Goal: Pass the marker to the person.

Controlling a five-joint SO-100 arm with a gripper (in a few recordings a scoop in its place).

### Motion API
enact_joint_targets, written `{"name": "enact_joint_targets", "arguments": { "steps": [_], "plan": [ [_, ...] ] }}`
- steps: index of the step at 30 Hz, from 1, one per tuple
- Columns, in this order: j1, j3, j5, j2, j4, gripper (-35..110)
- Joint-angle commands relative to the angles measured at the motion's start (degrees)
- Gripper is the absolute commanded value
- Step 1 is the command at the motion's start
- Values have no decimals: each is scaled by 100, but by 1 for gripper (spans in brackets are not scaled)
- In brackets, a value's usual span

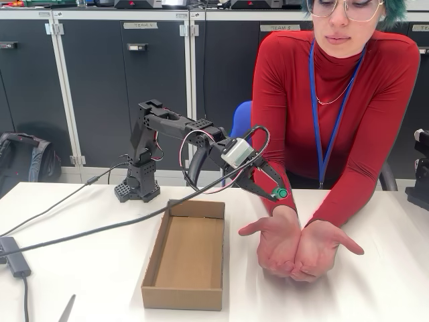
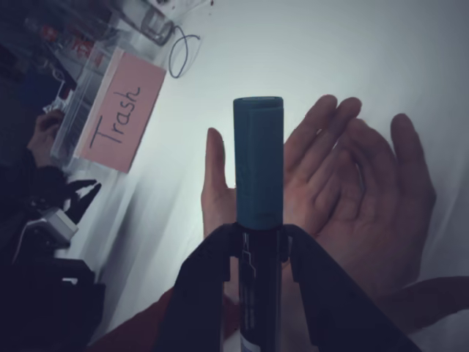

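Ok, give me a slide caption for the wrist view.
The robot's hand holds the green-capped marker above the person's cupped hands, with a pink "Trash" sign in the background.

In the wrist view, a pink card (image 2: 121,117) on a clear container carries the handwritten word "Trash" in dark ink. In the fixed view, small white labels (image 1: 140,25) sit on the dark cabinet doors behind the counter, but their print is too small to read with certainty.
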Motion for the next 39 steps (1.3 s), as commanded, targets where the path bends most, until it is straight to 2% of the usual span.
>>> {"name": "enact_joint_targets", "arguments": {
  "steps": [1, 6, 11, 17, 27, 35, 39],
  "plan": [
    [299, -422, 167, 123, 44, -5],
    [659, -237, 149, 141, 97, -5],
    [853, 229, 308, 185, -519, -5],
    [853, 281, 949, 255, -448, -5],
    [712, 826, 2364, 501, -1582, -5],
    [1072, 1564, 3516, 510, -2329, -5],
    [1134, 1802, 3647, 492, -2355, -5]
  ]
}}
